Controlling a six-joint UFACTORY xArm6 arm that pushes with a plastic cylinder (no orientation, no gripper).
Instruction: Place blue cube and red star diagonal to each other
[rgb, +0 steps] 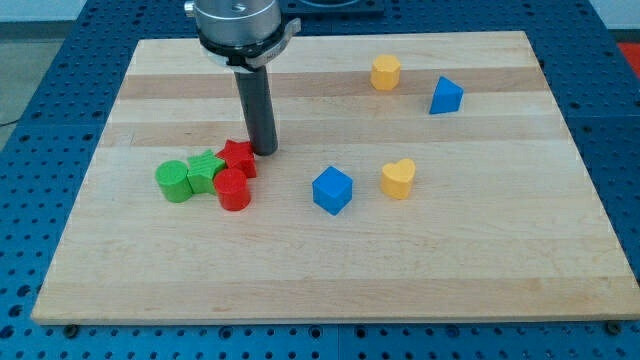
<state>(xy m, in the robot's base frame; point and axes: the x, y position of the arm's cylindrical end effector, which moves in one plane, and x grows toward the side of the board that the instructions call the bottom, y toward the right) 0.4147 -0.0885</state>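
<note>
Red star (238, 156) sits touching tip (265, 150) on tip's left, packed against green star (205, 170) and red cylinder (232, 189); blue cube (332, 190) apart, toward view's lower right; rod only, no pincer to open or close; star needs push from left side, toward cube

The upper part of the arm is cut off by the view's top edge; only its grey round end and the dark rod are seen. The red star (238, 157) is partly covered by the red cylinder (232, 189) in front of it. The green star (205, 171) is partly hidden by the green cylinder (174, 181).
</note>
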